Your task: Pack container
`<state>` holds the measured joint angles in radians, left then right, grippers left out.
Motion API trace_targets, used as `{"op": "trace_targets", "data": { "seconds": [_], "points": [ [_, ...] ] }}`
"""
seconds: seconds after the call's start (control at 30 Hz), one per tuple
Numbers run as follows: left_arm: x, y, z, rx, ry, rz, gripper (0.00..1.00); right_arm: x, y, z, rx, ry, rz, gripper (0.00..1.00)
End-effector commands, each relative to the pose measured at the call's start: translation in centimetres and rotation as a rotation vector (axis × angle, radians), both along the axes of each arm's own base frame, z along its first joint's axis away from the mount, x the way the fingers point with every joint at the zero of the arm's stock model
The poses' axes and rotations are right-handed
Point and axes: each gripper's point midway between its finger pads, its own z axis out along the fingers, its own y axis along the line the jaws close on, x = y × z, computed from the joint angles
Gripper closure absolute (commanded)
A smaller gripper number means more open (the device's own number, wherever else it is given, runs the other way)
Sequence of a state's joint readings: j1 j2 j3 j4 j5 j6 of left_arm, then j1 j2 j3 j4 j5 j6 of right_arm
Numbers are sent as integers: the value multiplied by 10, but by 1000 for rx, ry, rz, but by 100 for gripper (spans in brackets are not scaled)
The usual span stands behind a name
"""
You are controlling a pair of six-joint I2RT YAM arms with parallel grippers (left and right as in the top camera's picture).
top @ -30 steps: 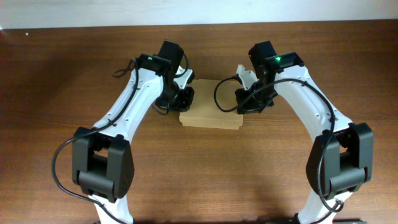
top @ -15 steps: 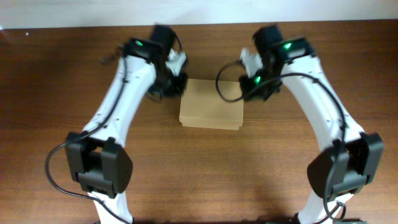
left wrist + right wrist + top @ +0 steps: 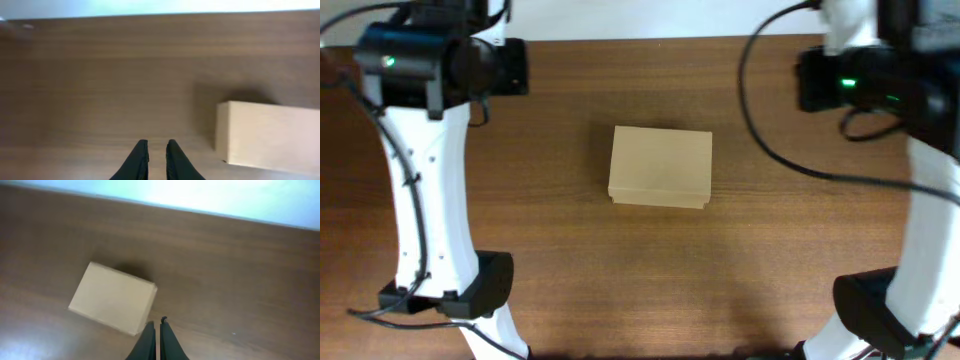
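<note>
The container (image 3: 660,166) is a plain tan cardboard box with its lid shut, lying flat in the middle of the table. It also shows in the left wrist view (image 3: 270,132) and the right wrist view (image 3: 112,297). My left gripper (image 3: 157,144) is raised high above bare table, left of the box, with its fingers close together and nothing between them. My right gripper (image 3: 156,325) is raised high too, its fingers pressed together and empty, the box below and to its left. In the overhead view the fingers of both are hidden under the wrists.
The left arm (image 3: 425,150) stands along the left side of the wooden table (image 3: 660,270), the right arm (image 3: 920,180) along the right side. The table's far edge meets a pale wall (image 3: 160,7). No tape rolls are in view.
Both arms have pulled away from the box, lifting up and outward toward the far corners. The box stays where it was, lid shut.
</note>
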<state>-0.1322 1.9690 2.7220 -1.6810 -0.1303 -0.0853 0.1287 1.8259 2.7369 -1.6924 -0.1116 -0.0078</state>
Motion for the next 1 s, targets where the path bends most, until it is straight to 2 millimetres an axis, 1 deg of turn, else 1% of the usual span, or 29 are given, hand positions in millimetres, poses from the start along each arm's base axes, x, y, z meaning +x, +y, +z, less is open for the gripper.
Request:
{"op": "trace_targets", "data": {
  "seconds": [0.0, 0.03, 0.1, 0.13, 0.17, 0.2, 0.23, 0.27, 0.3, 0.4, 0.9, 0.93, 0.97],
  "points": [
    [-28, 32, 46, 111, -127, 97, 87, -24, -22, 47, 36, -153, -89, 96],
    [-34, 33, 53, 109, -148, 100, 86, -29, -24, 54, 39, -178, -93, 96],
    [-46, 35, 67, 101, -193, 103, 78, -44, -28, 71, 46, -240, -100, 96],
    [-58, 37, 79, 95, -229, 106, 71, -53, -28, 78, 49, -263, -100, 96],
    [-63, 37, 84, 93, -241, 106, 62, -58, -29, 81, 50, -273, -99, 95],
    [-70, 38, 90, 89, -260, 108, 29, -65, -29, 84, 51, -285, -99, 91],
    [-75, 39, 93, 88, -271, 108, 1, -67, -29, 86, 52, -289, -99, 77],
    [-79, 39, 95, 87, -275, 109, 1, -71, -29, 88, 53, -296, -99, 52],
    [-82, 40, 98, 85, -283, 109, 1, -73, -30, 88, 53, -297, -99, 0],
    [-85, 40, 101, 83, -292, 109, 1, -75, -30, 89, 53, -301, -98, 1],
    [-85, 39, 101, 81, -292, 107, 1, -72, -30, 87, 52, -293, -98, 1],
    [-85, 39, 101, 81, -292, 107, 1, -72, -32, 87, 40, -295, -106, 1],
    [-85, 39, 101, 81, -292, 107, 1, -71, -39, 87, 13, -299, -134, 1]
  ]
}}
